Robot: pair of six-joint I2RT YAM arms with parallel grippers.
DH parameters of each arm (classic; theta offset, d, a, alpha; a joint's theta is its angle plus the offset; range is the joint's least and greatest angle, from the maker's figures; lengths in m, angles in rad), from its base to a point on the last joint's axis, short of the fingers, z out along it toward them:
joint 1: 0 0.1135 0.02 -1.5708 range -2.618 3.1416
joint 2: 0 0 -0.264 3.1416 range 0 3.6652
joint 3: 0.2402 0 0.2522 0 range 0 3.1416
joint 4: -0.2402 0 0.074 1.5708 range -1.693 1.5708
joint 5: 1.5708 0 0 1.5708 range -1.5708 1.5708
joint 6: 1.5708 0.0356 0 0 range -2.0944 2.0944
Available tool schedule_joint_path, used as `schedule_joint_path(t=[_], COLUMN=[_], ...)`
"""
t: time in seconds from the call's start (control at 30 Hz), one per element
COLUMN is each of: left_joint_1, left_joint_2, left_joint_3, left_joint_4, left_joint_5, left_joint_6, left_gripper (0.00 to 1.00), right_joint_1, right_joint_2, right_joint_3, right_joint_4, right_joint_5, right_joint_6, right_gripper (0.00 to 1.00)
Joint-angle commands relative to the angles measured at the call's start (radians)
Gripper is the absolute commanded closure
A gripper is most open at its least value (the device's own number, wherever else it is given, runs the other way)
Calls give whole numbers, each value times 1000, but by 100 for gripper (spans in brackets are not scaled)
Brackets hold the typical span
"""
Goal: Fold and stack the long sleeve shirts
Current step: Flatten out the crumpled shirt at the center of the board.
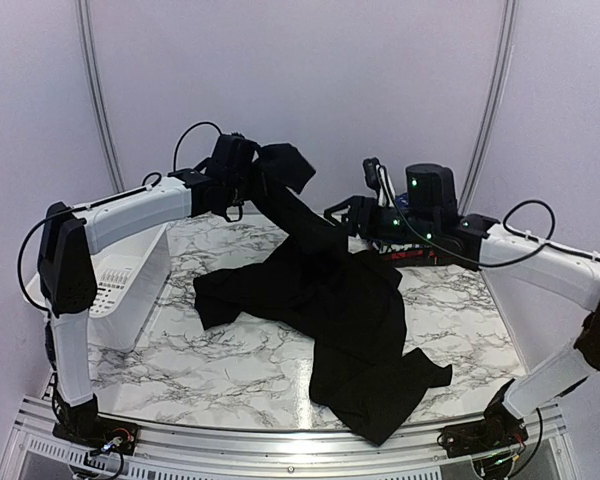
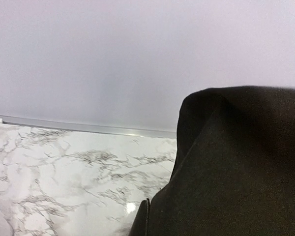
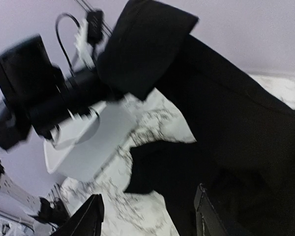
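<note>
Nearest to us a metal rail (image 1: 280, 440) runs along the front edge, with both arm bases bolted to it; beyond it lies the tabletop (image 1: 230, 365), white marble with grey veins; a white plastic basket (image 1: 130, 285) stands on its left side, against the left arm's forearm; the black shirt (image 1: 350, 320) sprawls over the middle and right of the tabletop, one end near the front rail, the bulk crumpled at the centre, and one part rising as a taut band up and to the left; the left arm stands upright from its base, bends at the elbow and reaches level towards the centre, and its left hand (image 1: 250, 172) is clamped on that raised end, well above the tabletop, with a bunch of cloth sticking out past it; from its own wrist we see only black cloth filling the lower right, with marble and wall behind; the right arm reaches in from the right, high over the far part of the tabletop, and the right hand (image 1: 352, 215) hangs just beside the raised band; its fingers (image 3: 91, 219) stand apart with nothing between them; farthest off, pale lilac walls (image 1: 300, 80) close the room, with thin grey poles (image 1: 95, 90) curving up on either side.
</note>
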State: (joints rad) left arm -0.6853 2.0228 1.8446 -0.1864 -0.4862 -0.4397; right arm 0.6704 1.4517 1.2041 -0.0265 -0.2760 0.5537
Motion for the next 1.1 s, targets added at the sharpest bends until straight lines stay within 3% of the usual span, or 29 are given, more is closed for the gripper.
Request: schedule_joint_path(t=[0.0, 0.1, 0.33, 0.7, 0.8, 1.0, 1.07], left_joint_1=[64, 80, 98, 105, 106, 106, 106], left_joint_2=[-110, -137, -178, -228, -243, -321, -368], left_joint_3=[-19, -29, -33, -19, -22, -27, -27], left_joint_4=[11, 11, 10, 10, 11, 0, -2], left_joint_5=[-7, -11, -3, 18, 19, -5, -17], left_joint_6=[51, 74, 97, 134, 142, 184, 201], left_gripper=[100, 100, 100, 100, 100, 100, 100], right_joint_1=[2, -19, -150, -217, -222, -221, -215], right_joint_2=[-106, -158, -177, 65, 150, 116, 79], right_joint_3=[-200, -332, -528, -519, -476, -386, -341], right_joint_4=[-84, -88, -20, 160, 160, 71, -2], right_joint_5=[232, 353, 402, 368, 375, 424, 456], right_joint_6=[-43, -27, 29, 31, 17, -37, -71], right_gripper=[38, 35, 36, 40, 50, 94, 100])
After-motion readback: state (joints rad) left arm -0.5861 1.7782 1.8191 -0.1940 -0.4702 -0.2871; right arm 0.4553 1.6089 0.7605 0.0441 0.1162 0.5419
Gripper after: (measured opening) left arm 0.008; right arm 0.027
